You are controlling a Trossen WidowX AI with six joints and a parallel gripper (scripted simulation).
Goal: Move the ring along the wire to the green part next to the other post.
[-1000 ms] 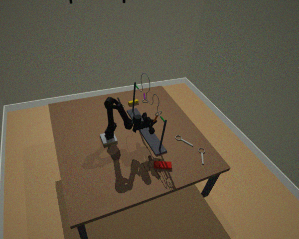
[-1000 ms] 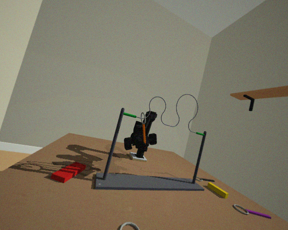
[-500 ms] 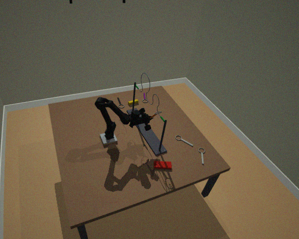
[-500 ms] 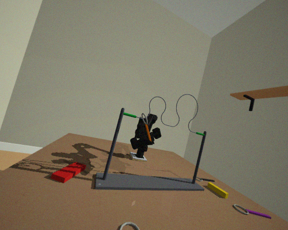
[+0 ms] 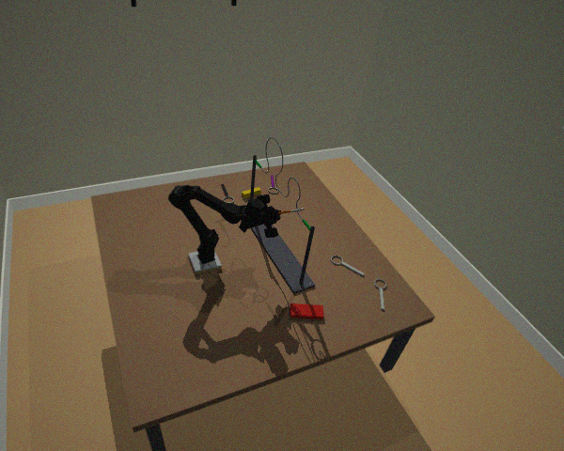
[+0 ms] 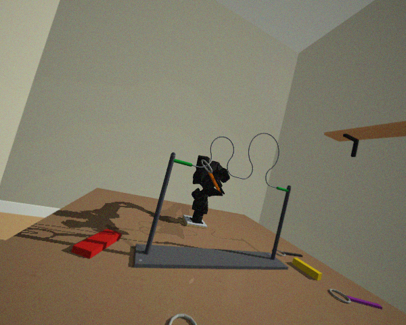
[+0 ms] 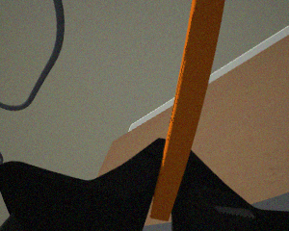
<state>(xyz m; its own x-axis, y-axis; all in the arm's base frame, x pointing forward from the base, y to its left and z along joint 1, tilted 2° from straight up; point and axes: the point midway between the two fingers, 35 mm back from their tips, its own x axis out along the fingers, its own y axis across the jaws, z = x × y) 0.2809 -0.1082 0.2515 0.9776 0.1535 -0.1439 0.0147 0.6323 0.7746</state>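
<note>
My gripper (image 5: 278, 213) (image 7: 169, 146) is shut on the orange handle (image 5: 286, 211) (image 6: 214, 181) (image 7: 195, 72). The handle's ring (image 5: 299, 209) is nearly edge-on in the top view. In the exterior view, the tilted ring is around the grey wire (image 6: 222, 137) at the foot of the lower loop, a little past the green part (image 5: 306, 225) (image 6: 183, 162) by the near post (image 5: 306, 255) (image 6: 160, 202). I cannot tell whether it touches the wire. The other green part (image 5: 258, 164) (image 6: 282, 189) adjoins the far post (image 5: 253, 177) (image 6: 281, 223). The ring is outside the wrist view.
The dark base (image 5: 285, 259) (image 6: 210, 258) carries both posts. A red block (image 5: 306, 311) (image 6: 96, 243) lies near the near post; a yellow block (image 5: 251, 193) (image 6: 306, 268) lies near the far post. Purple-handled (image 6: 364, 301), dark-handled (image 5: 224, 190) and pale ringed tools (image 5: 352, 268) (image 5: 381, 297) lie around.
</note>
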